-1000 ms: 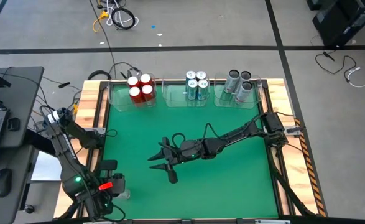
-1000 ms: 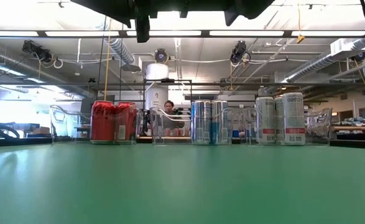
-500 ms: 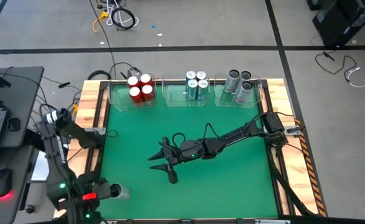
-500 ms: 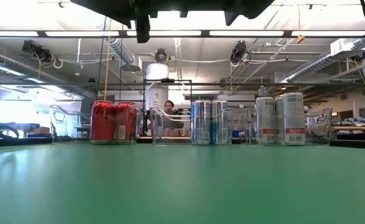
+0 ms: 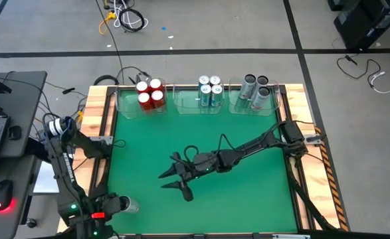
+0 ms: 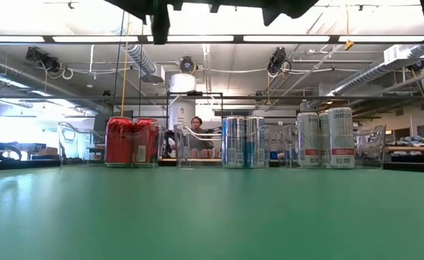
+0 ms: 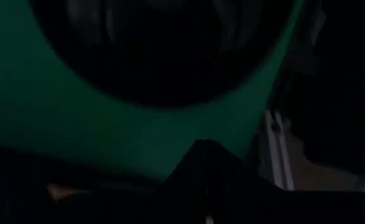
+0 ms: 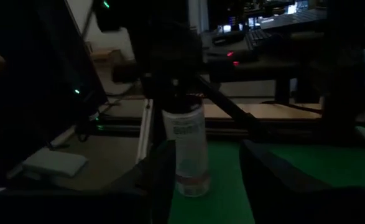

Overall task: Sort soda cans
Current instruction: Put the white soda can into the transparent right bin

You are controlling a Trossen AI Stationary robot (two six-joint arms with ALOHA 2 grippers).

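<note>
Standing at the green felt worktop's near left corner, a grey-and-white cylindrical metal can (image 5: pixel 129 206) sits at the left gripper (image 5: pixel 109 204), whose grip I cannot tell. Mid-worktop, the right gripper (image 5: pixel 176 182) is partly open. Far-edge clear plastic bins (image 5: pixel 266 106) hold red cans (image 5: pixel 150 93), blue-and-white cans (image 5: pixel 210 91) and grey cans (image 5: pixel 257 89).

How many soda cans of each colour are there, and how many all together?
Red cans: 4
Blue-and-white cans: 4
Grey cans: 4, one of them standing alone
Total: 12
</note>
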